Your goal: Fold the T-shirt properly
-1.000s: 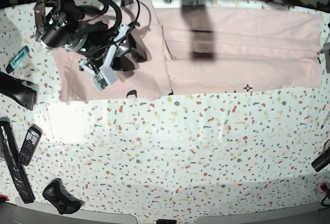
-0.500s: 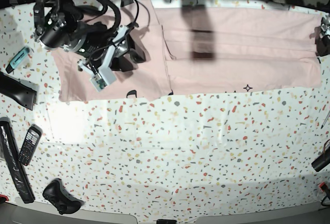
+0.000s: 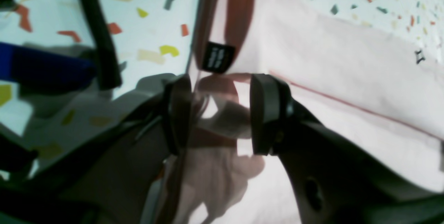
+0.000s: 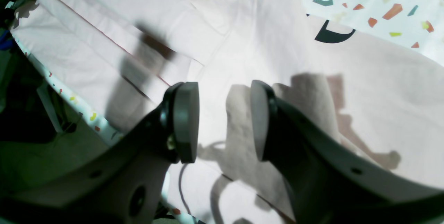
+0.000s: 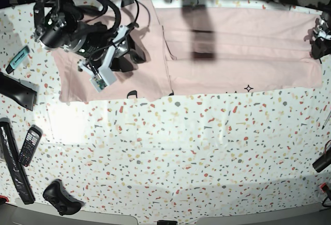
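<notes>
The pale pink T-shirt (image 5: 232,44) lies flat across the far side of the speckled table, partly folded lengthwise, with bits of black lettering (image 5: 132,93) showing at its near edge. My right gripper (image 5: 135,54) is part open, well above the shirt's left part; in the right wrist view (image 4: 223,120) the cloth (image 4: 277,54) and a black letter (image 4: 333,35) lie under it. My left gripper (image 5: 315,41) is at the shirt's right end. In the left wrist view (image 3: 220,113) its jaws stand apart astride the shirt's edge (image 3: 329,61), near a small dark tag (image 3: 218,57).
On the table's left side lie a teal object (image 5: 18,58), a black wedge (image 5: 18,91), a phone-like handset (image 5: 29,145), a long black bar (image 5: 13,163) and a black controller (image 5: 62,198). A black item (image 5: 321,160) sits at the right edge.
My left gripper has come in from the right edge of the base view, down over the shirt's right end. My right gripper has barely shifted.
</notes>
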Robot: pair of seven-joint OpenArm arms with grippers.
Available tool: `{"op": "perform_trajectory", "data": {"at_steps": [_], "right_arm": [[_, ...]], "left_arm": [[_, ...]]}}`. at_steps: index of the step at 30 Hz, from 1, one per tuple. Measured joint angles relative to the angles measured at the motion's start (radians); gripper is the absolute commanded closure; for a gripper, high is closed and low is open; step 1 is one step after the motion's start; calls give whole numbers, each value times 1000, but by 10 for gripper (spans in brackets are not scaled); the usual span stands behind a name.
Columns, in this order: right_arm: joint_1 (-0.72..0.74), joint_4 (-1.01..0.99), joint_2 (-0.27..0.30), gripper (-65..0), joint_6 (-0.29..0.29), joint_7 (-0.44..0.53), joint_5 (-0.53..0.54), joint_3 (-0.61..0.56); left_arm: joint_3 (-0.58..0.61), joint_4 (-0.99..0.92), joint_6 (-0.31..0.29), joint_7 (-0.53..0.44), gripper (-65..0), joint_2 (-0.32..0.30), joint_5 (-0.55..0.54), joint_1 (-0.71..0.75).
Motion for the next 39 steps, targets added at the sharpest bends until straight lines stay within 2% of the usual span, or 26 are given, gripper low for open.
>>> {"op": "perform_trajectory", "data": {"at_steps": [7, 11, 21, 24, 29, 34, 39], "right_arm": [[0, 0, 0, -239, 0, 0, 0, 0], [0, 0, 0, -239, 0, 0, 0, 0], [0, 0, 0, -239, 0, 0, 0, 0], [0, 0, 0, -239, 0, 0, 0, 0], [0, 0, 0, -239, 0, 0, 0, 0], [0, 0, 0, -237, 0, 0, 0, 0], [0, 0, 0, -237, 0, 0, 0, 0]], "left_arm": [[0, 0, 2, -21, -262, 60, -2, 0], [-2, 0, -12, -16, -262, 84, -58, -8], [-2, -2, -12, -6, -262, 135, -56, -64], [-3, -4, -12, -9, -216, 140, -57, -72], [-3, -6, -12, -25, 0, 140, -54, -78], [-2, -6, -12, -81, 0, 140, -55, -78], [-15, -6, -12, -96, 0, 140, -54, -78]]}}
